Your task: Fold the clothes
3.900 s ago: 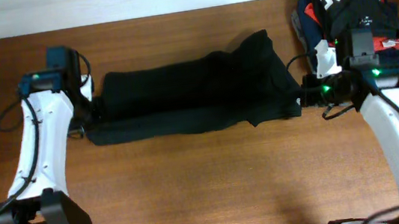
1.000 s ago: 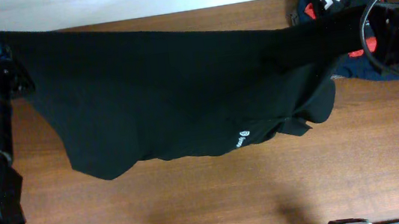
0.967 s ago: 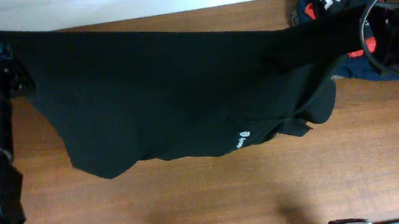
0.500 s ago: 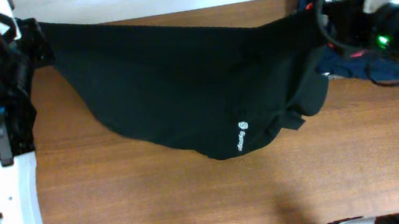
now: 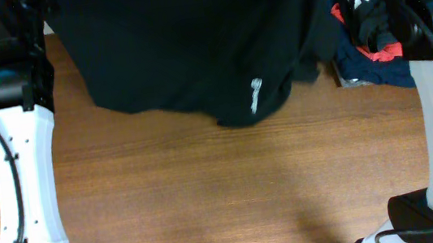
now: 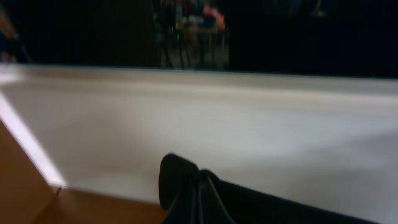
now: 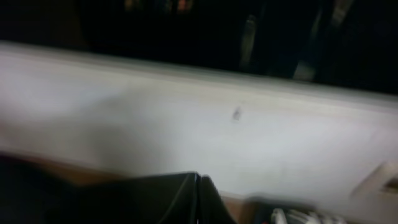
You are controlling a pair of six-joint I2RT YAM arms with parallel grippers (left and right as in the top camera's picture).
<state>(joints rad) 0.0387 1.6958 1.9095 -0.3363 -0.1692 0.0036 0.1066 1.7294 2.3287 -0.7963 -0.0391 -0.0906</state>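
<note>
Slippage looms: shirt (image 5: 184, 51) hangs between left end effector (image 6: 199, 190) and right end effector (image 7: 199, 193), each clenched on a thin bunched edge, and its sagging hem could snag pile (image 5: 374, 71) on bench (image 5: 210, 204).

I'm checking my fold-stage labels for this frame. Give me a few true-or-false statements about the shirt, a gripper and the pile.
1. The black polo shirt hangs lifted between both arms. True.
2. Its white logo is hidden. False: it shows near the shirt's low edge.
3. The left gripper is open. False: it pinches shirt fabric.
4. The folded pile sits at the right of the table. True.
</note>
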